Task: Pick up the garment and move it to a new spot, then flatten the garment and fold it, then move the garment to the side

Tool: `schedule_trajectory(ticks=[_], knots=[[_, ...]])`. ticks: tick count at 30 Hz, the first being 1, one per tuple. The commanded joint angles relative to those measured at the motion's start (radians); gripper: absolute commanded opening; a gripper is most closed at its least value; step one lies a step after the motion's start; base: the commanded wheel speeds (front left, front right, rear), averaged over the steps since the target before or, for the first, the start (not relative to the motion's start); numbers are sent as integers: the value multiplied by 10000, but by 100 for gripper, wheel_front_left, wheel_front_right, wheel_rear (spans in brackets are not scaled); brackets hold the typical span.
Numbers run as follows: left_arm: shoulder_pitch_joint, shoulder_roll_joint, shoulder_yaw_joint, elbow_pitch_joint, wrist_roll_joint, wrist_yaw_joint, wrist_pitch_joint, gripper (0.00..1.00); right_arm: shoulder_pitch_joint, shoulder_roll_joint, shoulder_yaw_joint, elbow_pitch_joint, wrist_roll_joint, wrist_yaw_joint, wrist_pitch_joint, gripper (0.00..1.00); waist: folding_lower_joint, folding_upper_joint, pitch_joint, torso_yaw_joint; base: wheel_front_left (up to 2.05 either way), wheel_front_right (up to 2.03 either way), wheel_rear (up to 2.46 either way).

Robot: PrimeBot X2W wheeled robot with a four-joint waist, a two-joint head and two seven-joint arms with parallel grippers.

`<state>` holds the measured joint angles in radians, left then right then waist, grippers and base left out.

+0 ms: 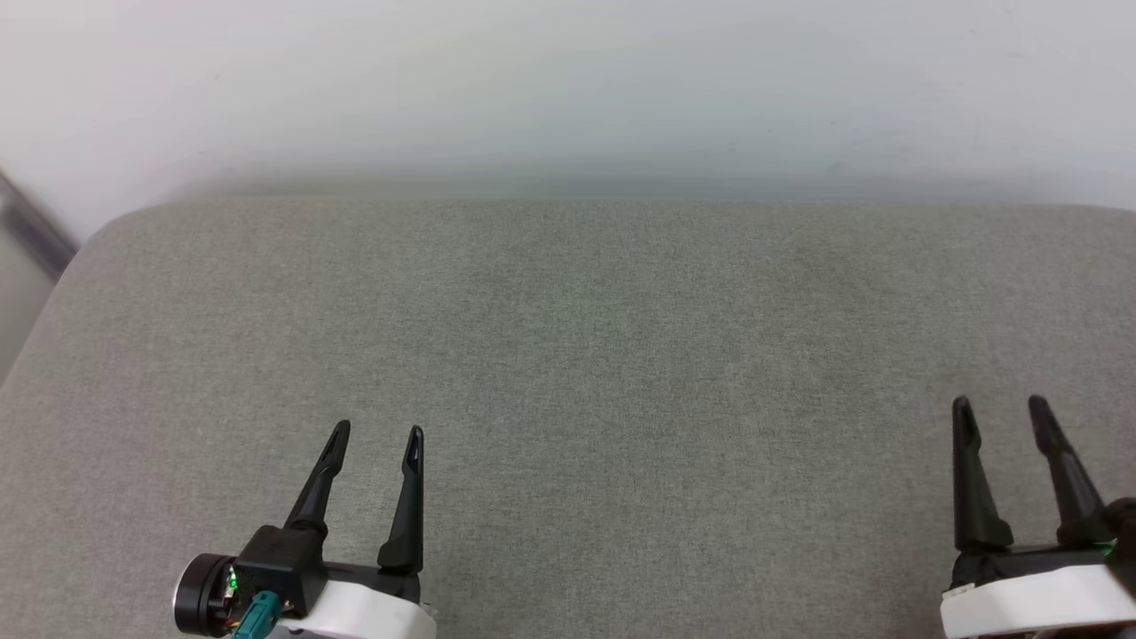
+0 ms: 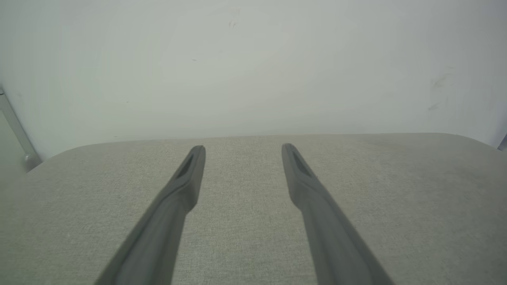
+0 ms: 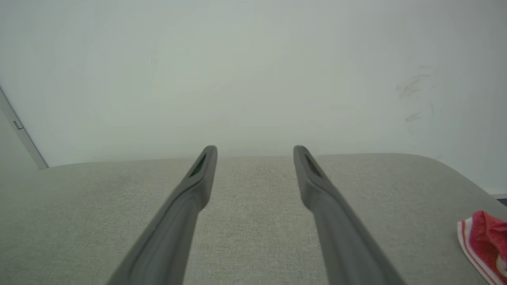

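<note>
At the right edge of the right wrist view lies a corner of the garment (image 3: 485,241), red fabric with red-and-white stripe trim, resting on the grey cushion (image 3: 253,221); the rest of it is cut off by the frame. My left gripper (image 1: 377,435) hovers open over the cushion at the lower left of the head view, nothing between its fingers. My right gripper (image 1: 1001,406) stands open at the lower right, also with nothing in it. In the wrist views the left gripper (image 2: 242,148) and the right gripper (image 3: 255,149) both show spread fingers over bare fabric.
The grey upholstered surface (image 1: 568,355) spans the head view, with rounded far corners, ending at a pale wall (image 1: 568,89). A grey metal rail (image 1: 31,226) runs beyond its far left corner.
</note>
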<state>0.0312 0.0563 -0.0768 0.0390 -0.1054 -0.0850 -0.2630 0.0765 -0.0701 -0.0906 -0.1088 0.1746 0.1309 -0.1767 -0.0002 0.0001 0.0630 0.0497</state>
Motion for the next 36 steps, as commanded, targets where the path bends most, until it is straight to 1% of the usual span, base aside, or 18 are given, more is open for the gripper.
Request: schedule_trajectory(ticks=[1, 4, 11, 17, 22, 24, 25, 28, 36], knots=[[54, -19, 11, 5, 90, 30, -20, 100, 118, 75, 62, 133, -127, -4, -115, 100, 2, -1, -14, -19, 0, 0, 0], [56, -30, -34, -97, 174, 11, -20, 100, 63, 122, 110, 263, -154, -4, -201, 100, 2, -1, -6, -35, 0, 0, 0], [83, -52, 3, -290, 221, 189, -20, 100, -80, 177, 75, 366, -122, -4, -311, 100, 2, -1, 0, -24, 0, 0, 0], [99, -59, -19, -283, 352, 216, -21, 100, -101, 193, 96, 495, -78, -4, -400, 100, 2, -1, 5, -35, 0, 0, 0], [126, -62, 19, -310, 250, 195, -21, 100, -31, 203, 180, 564, -143, -4, -451, 100, 2, -1, 4, -52, 0, 0, 0], [98, -62, 75, -429, 186, 254, -21, 100, -20, 204, 198, 556, -164, -4, -451, 100, 2, -1, 13, -59, 0, 0, 0], [53, -44, 44, -364, 204, 220, -2, 0, -34, 155, 190, 566, -154, 0, -428, 0, 2, -1, 12, -60, 0, 0, 0], [137, -46, 20, -134, 129, 217, 14, 0, 60, 159, 217, 803, -90, 0, -422, 0, 2, -1, 12, -62, 0, 0, 0], [1, 58, 103, 20, -1686, 178, 319, 0, -136, 75, 279, 1069, 1625, 0, -143, 0, 2, -1, -27, -91, 0, 0, 0]])
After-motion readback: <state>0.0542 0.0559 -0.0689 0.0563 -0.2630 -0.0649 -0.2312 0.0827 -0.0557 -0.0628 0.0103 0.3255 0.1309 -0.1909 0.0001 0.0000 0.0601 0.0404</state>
